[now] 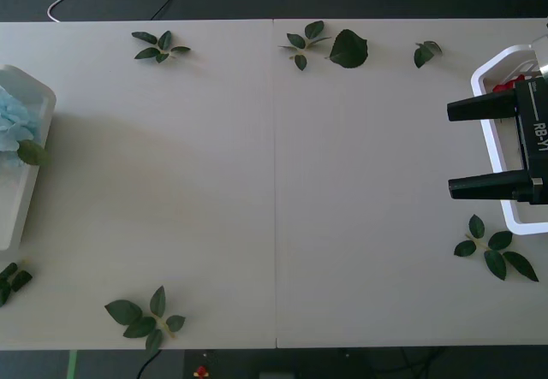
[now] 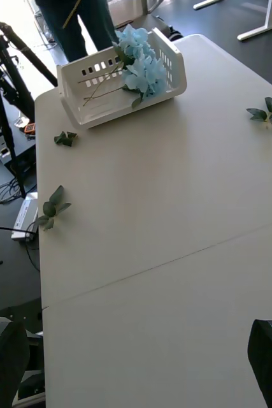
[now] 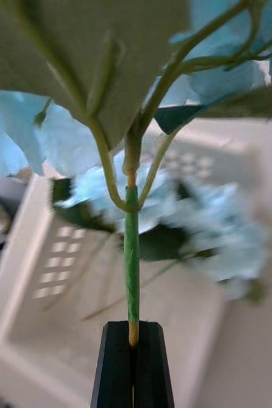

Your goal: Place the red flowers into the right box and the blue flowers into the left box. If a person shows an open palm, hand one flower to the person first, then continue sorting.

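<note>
Two black fingers of the left gripper (image 3: 133, 357) were pressed together on the thin green stem of one of the blue flowers (image 3: 130, 268), which stood up from the jaws, its leaves and pale petals close before the left wrist camera. Beyond that stem lay the left box (image 3: 21, 268) with more blue flowers (image 3: 193, 223) inside. Seen from the front, the left box (image 1: 21, 191) sat at the table's left edge, blue petals (image 1: 13, 127) showing in it. At the right edge, the right gripper (image 1: 479, 148) hung over the right box (image 1: 488, 71), its fingers spread wide and holding nothing. A bit of the red flowers (image 1: 509, 84) showed inside that box, beside the upper finger. Loose leaf sprigs (image 1: 145, 315) lay scattered over the table (image 1: 274, 182).
</note>
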